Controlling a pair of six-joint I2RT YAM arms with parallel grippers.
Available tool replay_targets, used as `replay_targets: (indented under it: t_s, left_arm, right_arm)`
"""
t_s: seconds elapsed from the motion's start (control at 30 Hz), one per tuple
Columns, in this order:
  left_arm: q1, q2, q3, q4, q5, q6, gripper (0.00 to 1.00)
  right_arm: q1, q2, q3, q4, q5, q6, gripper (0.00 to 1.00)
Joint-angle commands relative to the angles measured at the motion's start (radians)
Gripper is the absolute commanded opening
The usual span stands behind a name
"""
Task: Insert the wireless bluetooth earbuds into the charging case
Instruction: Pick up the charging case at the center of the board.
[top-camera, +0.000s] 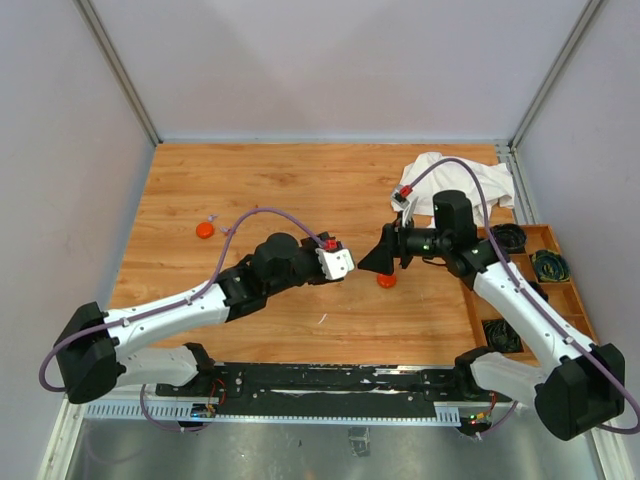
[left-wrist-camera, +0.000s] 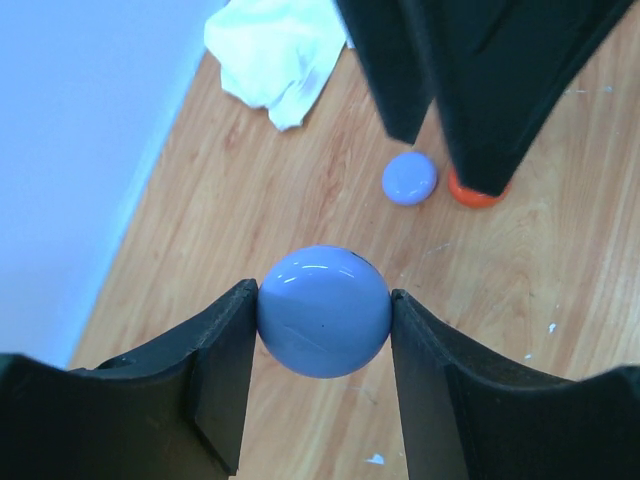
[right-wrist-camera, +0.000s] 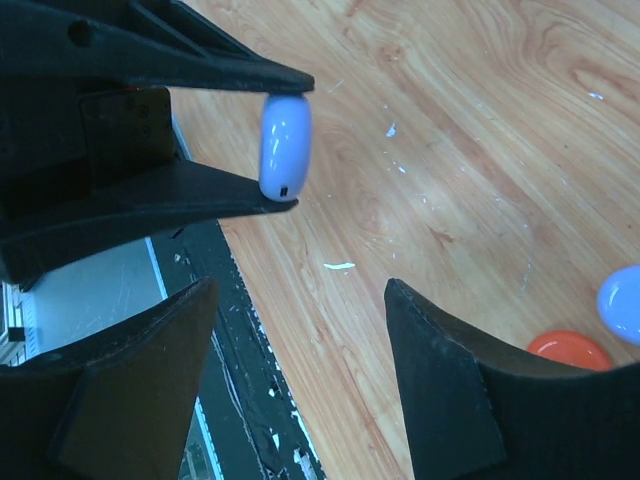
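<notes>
My left gripper (left-wrist-camera: 323, 295) is shut on a round lavender charging case (left-wrist-camera: 323, 311), held above the table; in the right wrist view the case (right-wrist-camera: 285, 146) shows edge-on between the left fingers. My right gripper (right-wrist-camera: 300, 285) stands open and empty, its tips just short of the case and facing the left gripper (top-camera: 350, 266). Below it on the wood lie a smaller lavender disc (left-wrist-camera: 409, 178) and an orange-red disc (left-wrist-camera: 475, 190), the latter partly hidden by a right finger. I cannot make out any earbuds.
A crumpled white cloth (top-camera: 455, 180) lies at the back right. A wooden compartment tray (top-camera: 545, 235) with coiled cables runs along the right edge. Another orange-red disc (top-camera: 205, 230) sits at the left. The black rail (right-wrist-camera: 230, 380) marks the table's near edge.
</notes>
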Motion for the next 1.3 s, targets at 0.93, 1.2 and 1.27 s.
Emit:
replay_targets:
  t_s: [0.93, 1.2, 1.27]
  left_arm:
    - [-0.085, -0.034, -0.009, -0.041, 0.157, 0.351, 0.57]
    - [-0.088, -0.041, -0.017, -0.037, 0.144, 0.348, 0.58]
    - [-0.089, -0.041, -0.017, -0.038, 0.136, 0.353, 0.59]
  right_arm:
    - [0.176, 0.175, 0.156, -0.033, -0.072, -0.086, 0.46]
    - [0.183, 0.175, 0.163, -0.086, -0.081, -0.126, 0.35]
    - [0.183, 0.175, 0.166, -0.106, -0.081, -0.139, 0.31]
